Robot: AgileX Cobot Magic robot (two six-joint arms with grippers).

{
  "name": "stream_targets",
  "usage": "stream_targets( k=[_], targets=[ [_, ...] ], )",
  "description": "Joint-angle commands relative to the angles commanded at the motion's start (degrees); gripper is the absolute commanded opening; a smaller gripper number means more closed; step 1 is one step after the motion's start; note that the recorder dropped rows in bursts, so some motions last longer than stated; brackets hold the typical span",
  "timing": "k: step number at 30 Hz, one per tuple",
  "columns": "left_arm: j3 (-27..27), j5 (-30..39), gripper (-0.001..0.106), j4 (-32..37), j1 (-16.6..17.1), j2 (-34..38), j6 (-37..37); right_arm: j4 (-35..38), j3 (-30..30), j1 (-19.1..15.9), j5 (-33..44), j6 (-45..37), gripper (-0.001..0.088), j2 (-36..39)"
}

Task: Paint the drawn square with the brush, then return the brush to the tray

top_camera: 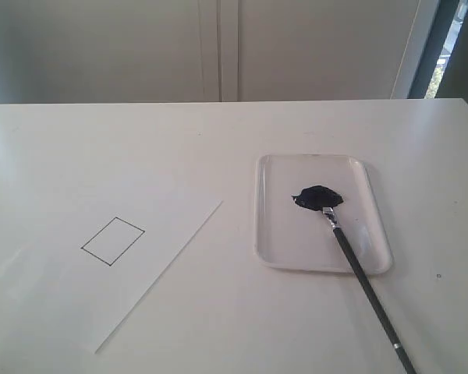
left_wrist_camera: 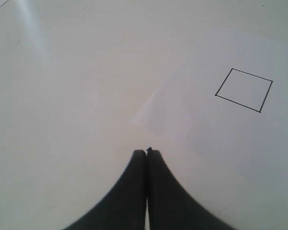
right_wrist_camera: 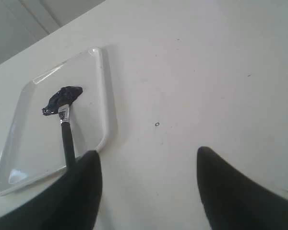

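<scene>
The drawn square (top_camera: 112, 241) is a thin black outline, unfilled, on a white paper sheet (top_camera: 117, 269) at the left of the table; it also shows in the left wrist view (left_wrist_camera: 244, 89). The white tray (top_camera: 374, 202) lies to the right, with a dark paint blob (top_camera: 317, 196). The brush (top_camera: 366, 284) rests with its bristles in the blob and its black handle over the tray's near rim onto the table. My right gripper (right_wrist_camera: 149, 160) stands open over bare table beside the tray (right_wrist_camera: 105, 96), the brush (right_wrist_camera: 67, 139) next to one finger. My left gripper (left_wrist_camera: 147, 152) is shut on nothing.
The white table (top_camera: 234, 132) runs back to a pale wall with a window strip at the far right. Neither arm shows in the exterior view. A tiny dark mark (right_wrist_camera: 157, 124) sits on the table near the tray.
</scene>
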Motion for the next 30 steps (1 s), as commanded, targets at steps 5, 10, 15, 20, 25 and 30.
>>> stream_targets(
  k=[5, 10, 15, 20, 25, 30],
  targets=[
    [0.0, 0.1, 0.000, 0.0, 0.0, 0.0, 0.0, 0.0, 0.0, 0.0, 0.0, 0.0, 0.0554, 0.0],
    [0.0, 0.1, 0.000, 0.0, 0.0, 0.0, 0.0, 0.0, 0.0, 0.0, 0.0, 0.0, 0.0554, 0.0],
    [0.0, 0.1, 0.000, 0.0, 0.0, 0.0, 0.0, 0.0, 0.0, 0.0, 0.0, 0.0, 0.0554, 0.0],
    [0.0, 0.1, 0.000, 0.0, 0.0, 0.0, 0.0, -0.3, 0.0, 0.0, -2.9, 0.0, 0.0554, 0.0],
    [0.0, -0.5, 0.000, 1.8, 0.0, 0.0, 1.3, -0.2, 0.0, 0.0, -8.5, 0.0, 0.0554, 0.0],
    [0.0, -10.7, 0.000, -1.7, 0.0, 0.0, 2.1, -0.2, 0.0, 0.0, -14.5, 0.0, 0.0554, 0.0]
  ],
)
